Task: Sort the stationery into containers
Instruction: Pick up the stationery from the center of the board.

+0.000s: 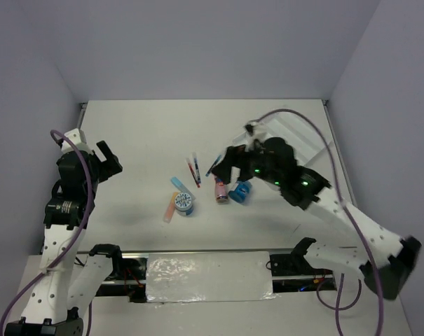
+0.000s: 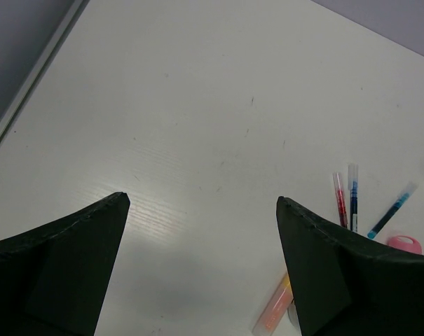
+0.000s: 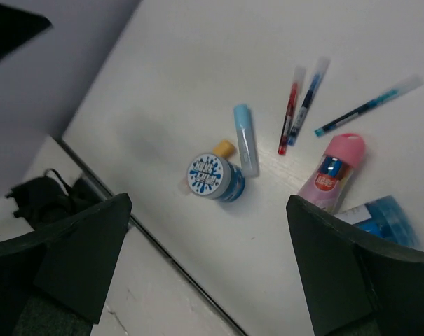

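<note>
The stationery lies mid-table. One blue jar (image 1: 185, 202) stands upright with its patterned lid up, between a light-blue bar (image 1: 178, 184) and an orange bar (image 1: 169, 208). A second blue jar (image 1: 240, 191) lies beside the pink tube (image 1: 221, 190). Red and blue pens (image 1: 193, 170) lie behind them. The white tray (image 1: 303, 140) sits at the back right, partly hidden by my right arm. My right gripper (image 1: 229, 166) is open and empty above the tube; its view shows the jar (image 3: 213, 176), tube (image 3: 332, 173) and pens (image 3: 289, 110). My left gripper (image 1: 108, 162) is open and empty at the left.
The table's front edge (image 3: 162, 241) and a dark cable clump (image 3: 40, 196) show below the upright jar. The left wrist view shows the pens (image 2: 340, 199), the orange bar (image 2: 275, 306) and the table's left edge (image 2: 29, 91). Grey walls enclose the table.
</note>
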Controlling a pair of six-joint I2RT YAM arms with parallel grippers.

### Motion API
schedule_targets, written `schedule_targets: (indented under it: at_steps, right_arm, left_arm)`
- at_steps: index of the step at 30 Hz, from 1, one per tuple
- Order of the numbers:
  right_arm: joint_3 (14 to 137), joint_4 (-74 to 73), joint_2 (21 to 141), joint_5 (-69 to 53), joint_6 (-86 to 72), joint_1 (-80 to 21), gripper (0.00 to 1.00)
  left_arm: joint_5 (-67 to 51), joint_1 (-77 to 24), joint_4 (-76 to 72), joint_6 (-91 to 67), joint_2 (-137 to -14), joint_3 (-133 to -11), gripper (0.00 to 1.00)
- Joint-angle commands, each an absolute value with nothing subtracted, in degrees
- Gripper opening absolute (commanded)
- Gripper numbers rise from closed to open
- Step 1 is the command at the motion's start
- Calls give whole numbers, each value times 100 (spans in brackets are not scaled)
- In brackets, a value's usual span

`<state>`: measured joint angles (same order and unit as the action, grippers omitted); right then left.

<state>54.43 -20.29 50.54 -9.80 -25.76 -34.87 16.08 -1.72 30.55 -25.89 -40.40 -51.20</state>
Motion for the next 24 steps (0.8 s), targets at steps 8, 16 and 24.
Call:
schedule_targets:
  at_steps: [8,16,24]
  right_arm:
    - [7301,-2302,8681,2134,-2320,-6283,100]
    - [7805,-2523,9826,2329,-2215,-6530,100]
    - [7919,-2364,10318,1830,-2100,-6521,100]
  left_arm:
    - [1732,-220,2988,-2619,-4113,-5221,99]
    - [1547,-220,2944,-2549,-4096,-5212,99]
    - [1512,-220,2944,-2540,-4131,-5221,99]
